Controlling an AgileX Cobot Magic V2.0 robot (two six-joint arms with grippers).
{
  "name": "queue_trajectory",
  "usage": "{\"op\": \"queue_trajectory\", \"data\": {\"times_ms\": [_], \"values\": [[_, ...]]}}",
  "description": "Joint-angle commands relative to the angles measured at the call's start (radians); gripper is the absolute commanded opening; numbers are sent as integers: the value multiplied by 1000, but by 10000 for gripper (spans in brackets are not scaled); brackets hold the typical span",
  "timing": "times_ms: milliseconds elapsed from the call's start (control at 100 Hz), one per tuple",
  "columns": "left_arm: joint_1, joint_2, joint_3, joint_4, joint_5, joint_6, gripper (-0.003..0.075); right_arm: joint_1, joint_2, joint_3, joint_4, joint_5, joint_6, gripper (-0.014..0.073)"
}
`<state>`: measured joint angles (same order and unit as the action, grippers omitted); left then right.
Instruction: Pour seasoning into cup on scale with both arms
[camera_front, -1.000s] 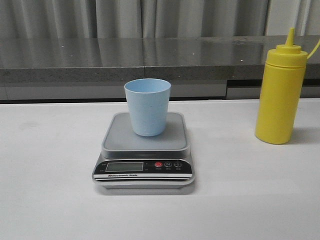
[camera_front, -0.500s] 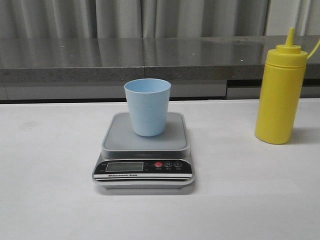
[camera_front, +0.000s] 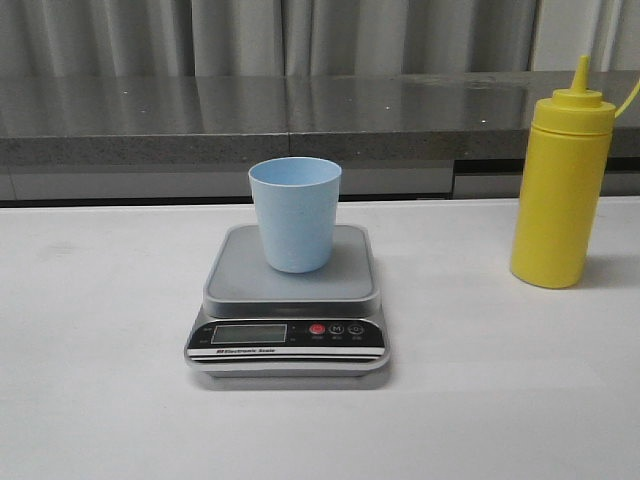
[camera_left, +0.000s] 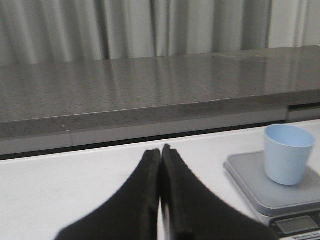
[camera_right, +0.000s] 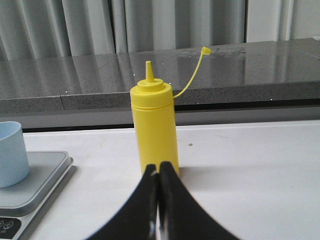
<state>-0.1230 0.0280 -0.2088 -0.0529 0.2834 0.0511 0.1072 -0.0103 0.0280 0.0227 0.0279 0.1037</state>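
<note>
The light blue cup (camera_front: 295, 212) stands upright on the silver-grey scale (camera_front: 288, 305) at the table's middle. The yellow seasoning bottle (camera_front: 560, 180) stands upright at the right, its nozzle uncapped, the cap hanging on a strap. Neither gripper shows in the front view. My left gripper (camera_left: 160, 150) is shut and empty, left of the scale (camera_left: 260, 187) and cup (camera_left: 288, 153). My right gripper (camera_right: 159, 167) is shut and empty, pointing at the base of the bottle (camera_right: 154, 122), short of it. The cup (camera_right: 11, 152) and scale (camera_right: 30, 185) lie to its left.
A grey stone ledge (camera_front: 300, 115) with curtains behind runs along the back of the white table (camera_front: 100, 400). The scale's display strip with a red button (camera_front: 317, 329) faces the front edge.
</note>
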Motion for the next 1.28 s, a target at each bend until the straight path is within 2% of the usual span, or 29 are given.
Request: {"op": "queue_trajectory", "data": {"times_ms": [0,140,320,370,1270], "values": [[57,10,34,1,-161,-12,-20,-3,-22,-18,-9,-91,1,-67],[110,-21,135,14,-203,-61,-20,-3,-22,-18,-9,-91,1,-67],[114,-62,252,53,-225,-137,-20,-3,-22,-18,-9,-91,1,-67],[114,-64,250,58,-173,-137,-20,-3,-20,-18,-9,-91,1,-67],[112,-64,250,58,-174,-137,-20,-3,-20,-18,-9,-91,1,-67]]}}
